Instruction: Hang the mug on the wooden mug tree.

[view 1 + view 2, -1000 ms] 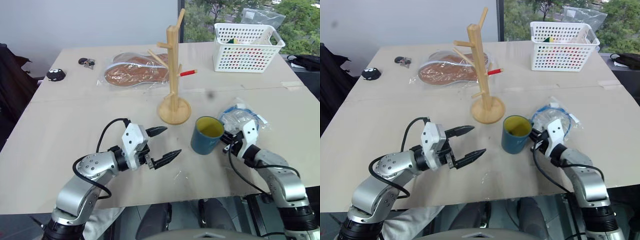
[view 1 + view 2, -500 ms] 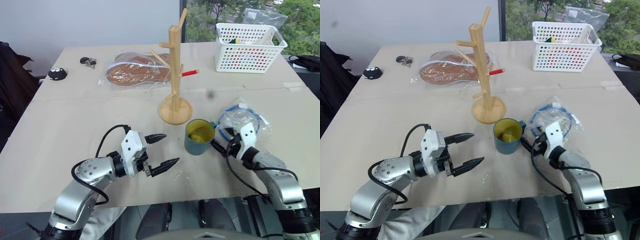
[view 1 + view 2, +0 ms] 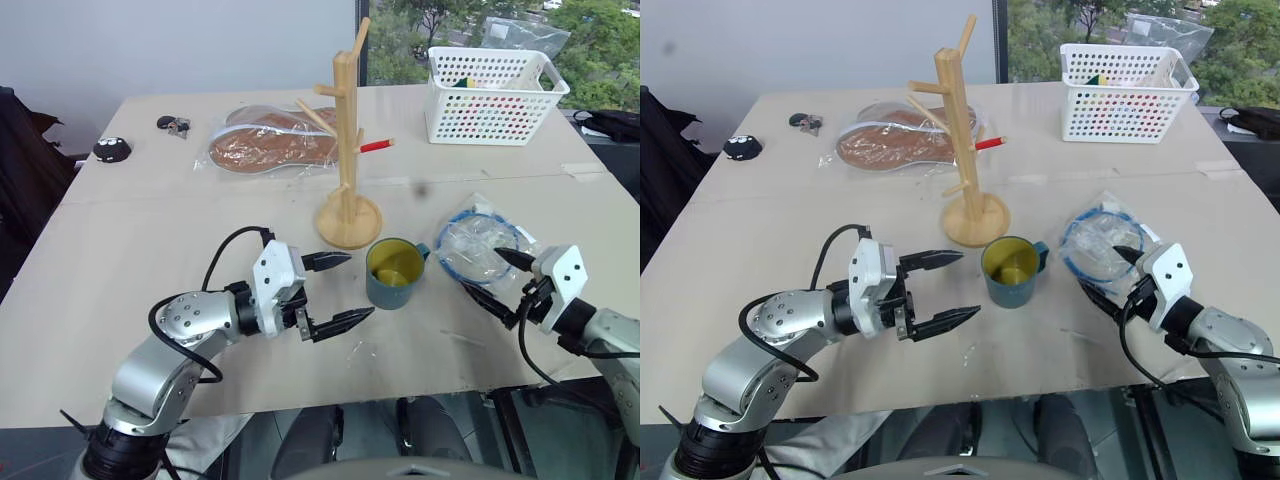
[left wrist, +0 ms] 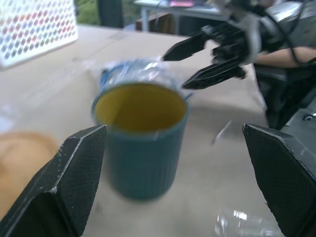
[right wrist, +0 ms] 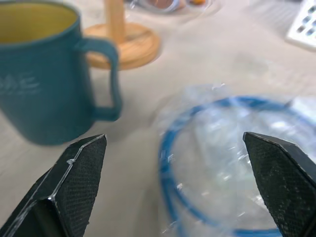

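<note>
The teal-blue mug (image 3: 393, 273), yellow inside, stands upright on the table just in front of the wooden mug tree's (image 3: 347, 150) round base. Its handle (image 5: 111, 79) points to the right. My left gripper (image 3: 361, 285) is open and level, its fingertips just left of the mug and apart from it. In the left wrist view the mug (image 4: 140, 133) stands between the left fingers (image 4: 74, 182). My right gripper (image 3: 480, 270) is open, a short way right of the mug, with nothing between its fingers.
A clear bag with a blue cable (image 3: 480, 245) lies under the right gripper. A white basket (image 3: 495, 82) stands at the back right. A bagged brown item (image 3: 270, 140) lies near the tree, which has a red peg. Small black things (image 3: 111, 149) sit far left.
The right gripper pushed the mug leftwards, then opened, let it go and drew back to the right. The left gripper rose a little and now has its fingertips beside the mug.
</note>
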